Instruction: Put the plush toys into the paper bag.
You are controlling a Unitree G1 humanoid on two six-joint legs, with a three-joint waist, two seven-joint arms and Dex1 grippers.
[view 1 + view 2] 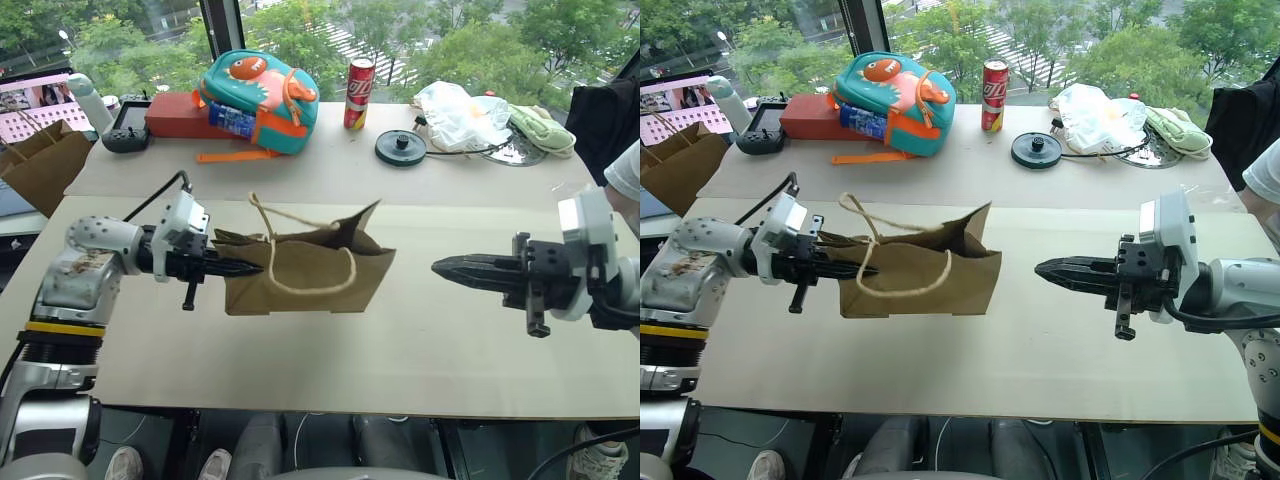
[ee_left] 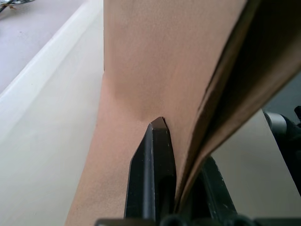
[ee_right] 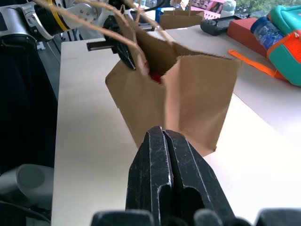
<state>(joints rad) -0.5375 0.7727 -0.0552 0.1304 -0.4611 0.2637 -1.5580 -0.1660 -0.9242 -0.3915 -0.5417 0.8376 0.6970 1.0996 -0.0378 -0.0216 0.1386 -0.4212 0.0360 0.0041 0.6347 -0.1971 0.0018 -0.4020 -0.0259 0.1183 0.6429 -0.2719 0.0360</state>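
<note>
The light brown paper bag with cord loop handles is at the middle of the near table, its mouth upward. My left gripper is shut on the bag's left wall, the paper pinched between its fingers. Whether the bag's bottom rests on the table I cannot tell. A red patch of a plush toy shows inside the bag's mouth. My right gripper is shut and empty. It is level, points at the bag and stays a short way off its right side.
On the far table lie a teal dinosaur backpack, a red box, a black controller, a red can, a black round lid and a white plastic bag. A darker brown bag stands far left. A person's sleeve shows at right.
</note>
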